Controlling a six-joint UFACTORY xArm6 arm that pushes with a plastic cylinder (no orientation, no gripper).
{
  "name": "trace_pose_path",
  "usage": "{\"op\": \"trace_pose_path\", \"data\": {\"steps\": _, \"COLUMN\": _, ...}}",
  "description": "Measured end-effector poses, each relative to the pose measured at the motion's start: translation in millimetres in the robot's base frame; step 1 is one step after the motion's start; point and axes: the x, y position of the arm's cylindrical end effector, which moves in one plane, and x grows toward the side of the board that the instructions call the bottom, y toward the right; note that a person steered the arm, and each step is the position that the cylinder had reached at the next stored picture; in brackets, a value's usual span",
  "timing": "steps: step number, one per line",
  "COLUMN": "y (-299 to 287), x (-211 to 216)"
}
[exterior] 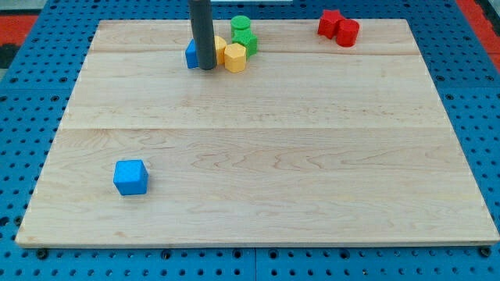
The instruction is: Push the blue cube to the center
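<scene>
The blue cube (130, 176) lies on the wooden board (258, 148) near the view's bottom left. My tip (206, 68) rests on the board near the view's top, far up and to the right of the blue cube. The rod partly hides a second blue block (191, 54), whose shape I cannot make out, just left of the tip.
A yellow hexagonal block (235, 57) sits just right of the tip, with another yellow block (219, 44) behind it. Two green blocks (242, 30) stand above them. Two red blocks (338, 27) lie at the view's top right.
</scene>
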Motion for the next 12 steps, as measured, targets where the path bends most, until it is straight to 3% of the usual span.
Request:
{"op": "trace_pose_path", "data": {"steps": 1, "y": -4, "x": 13}}
{"op": "trace_pose_path", "data": {"steps": 2, "y": 40, "x": 61}}
{"op": "trace_pose_path", "data": {"steps": 3, "y": 53, "x": 151}}
{"op": "trace_pose_path", "data": {"steps": 4, "y": 15, "x": 253}}
{"op": "trace_pose_path", "data": {"steps": 5, "y": -67, "x": 270}}
{"op": "trace_pose_path", "data": {"steps": 6, "y": -152, "x": 264}}
{"op": "trace_pose_path", "data": {"steps": 7, "y": -133, "x": 224}}
{"op": "trace_pose_path", "data": {"steps": 8, "y": -23, "x": 208}}
{"op": "trace_pose_path", "data": {"steps": 9, "y": -11, "x": 264}}
{"op": "trace_pose_path", "data": {"steps": 10, "y": 9, "x": 294}}
{"op": "trace_pose_path", "data": {"steps": 12, "y": 16, "x": 168}}
